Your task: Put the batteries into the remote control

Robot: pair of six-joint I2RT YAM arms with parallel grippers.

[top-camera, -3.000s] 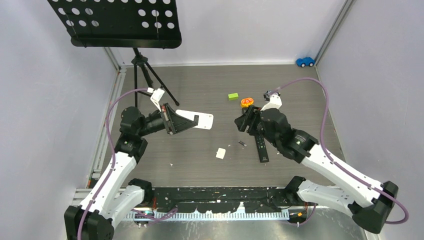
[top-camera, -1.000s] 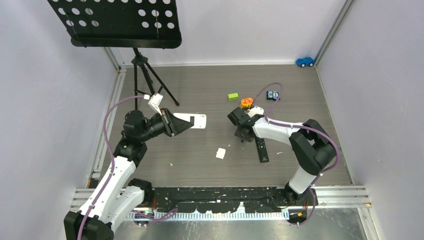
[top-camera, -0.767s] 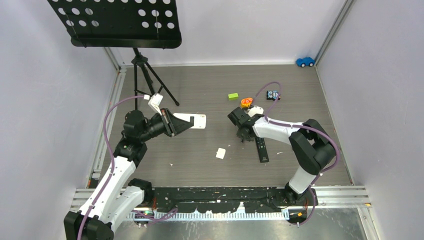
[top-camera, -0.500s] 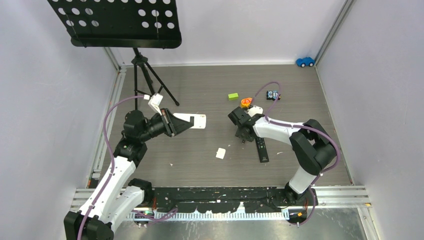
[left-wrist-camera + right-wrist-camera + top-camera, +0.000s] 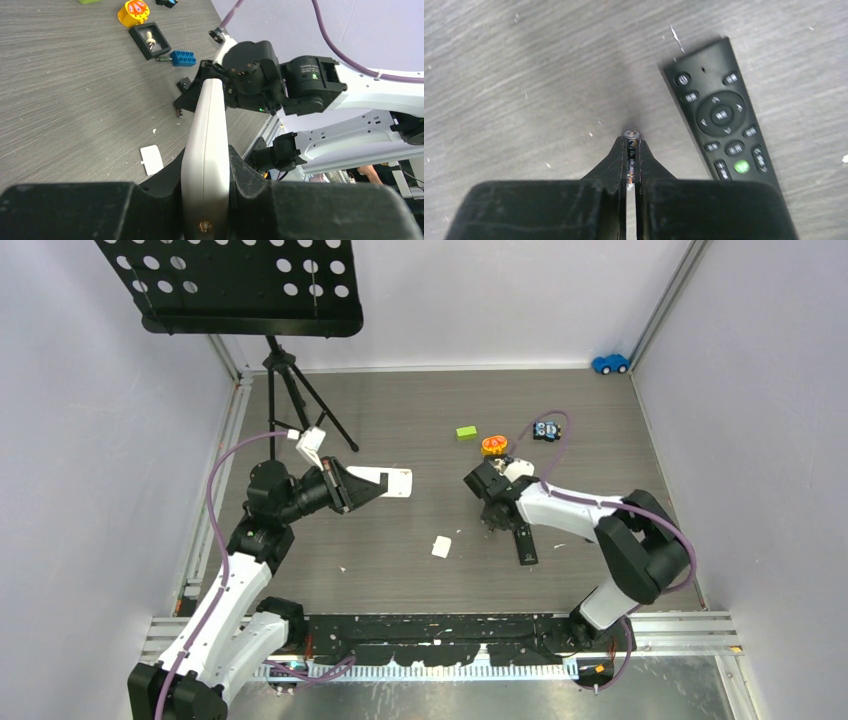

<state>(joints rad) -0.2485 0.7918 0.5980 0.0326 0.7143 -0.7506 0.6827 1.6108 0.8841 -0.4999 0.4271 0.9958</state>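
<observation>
My left gripper (image 5: 345, 487) is shut on a white remote control (image 5: 385, 482), held flat above the table's left half; in the left wrist view the remote (image 5: 207, 135) stands between both pads of the left gripper (image 5: 206, 162). My right gripper (image 5: 490, 517) is down at the table's middle. The right wrist view shows the right gripper (image 5: 631, 146) shut on a slim dark battery (image 5: 631, 138) lying lengthwise between the fingers, its silver end poking past the tips. The top view hides that battery under the gripper.
A black remote (image 5: 523, 538) lies buttons-up just right of the right gripper (image 5: 721, 120). A white battery cover (image 5: 441, 547) lies on the table. Farther back are a green block (image 5: 466, 432), an orange toy (image 5: 494, 445), a blue brick (image 5: 183, 58) and a tripod music stand (image 5: 285, 380).
The right gripper has closed on the battery, and the right arm's elbow has swung in to the left. The left arm and the white remote have moved down a little.
</observation>
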